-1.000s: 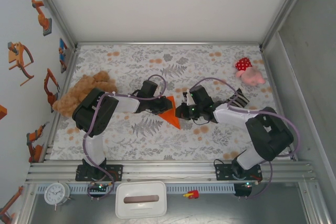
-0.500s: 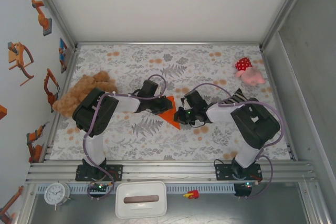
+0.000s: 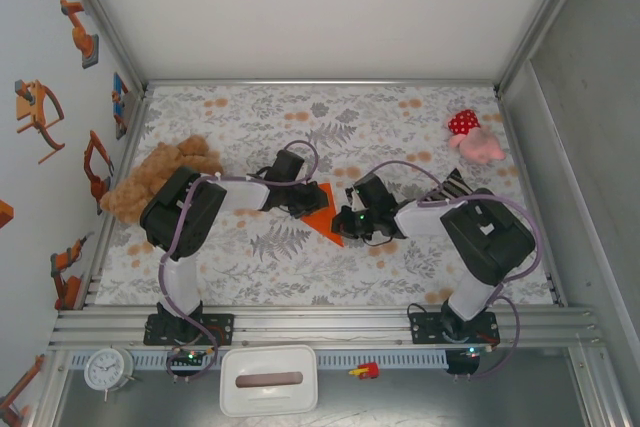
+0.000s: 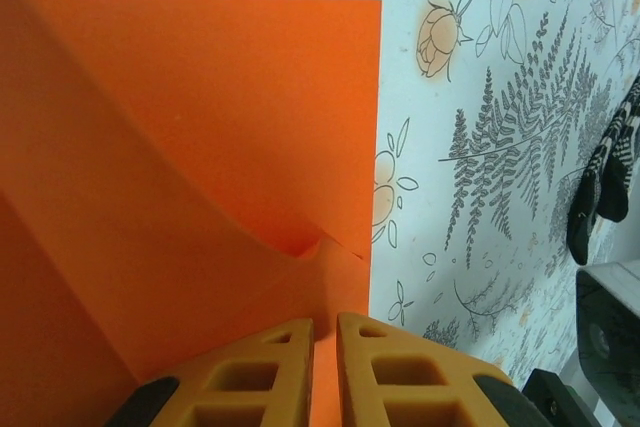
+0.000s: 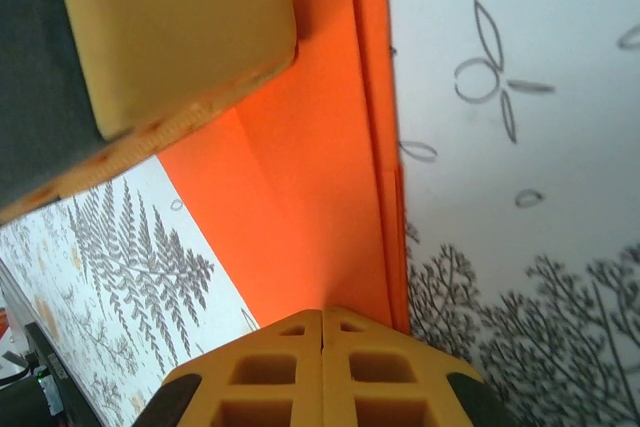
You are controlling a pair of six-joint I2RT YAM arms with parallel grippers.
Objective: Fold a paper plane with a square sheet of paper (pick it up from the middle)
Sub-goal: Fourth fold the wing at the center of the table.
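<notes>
Right of the teddy bear (image 3: 160, 182), mid-table: orange paper (image 3: 322, 215), lying as a pointed, part-folded wedge. Got the left gripper (image 4: 324, 332) pinched nearly closed on a lifted flap near the paper's edge away from the bear. Spotted the right gripper (image 5: 322, 322) lower than a second ago, now fully closed right at the layered edge away from the bear (no telling about paper actually caught between the tips). Probably means pressing in a crease, so mid-fold, nowhere near a finished plane yet.

Robot lab cell, aluminium frame (image 3: 320, 322), white walls (image 3: 320, 7)
</notes>
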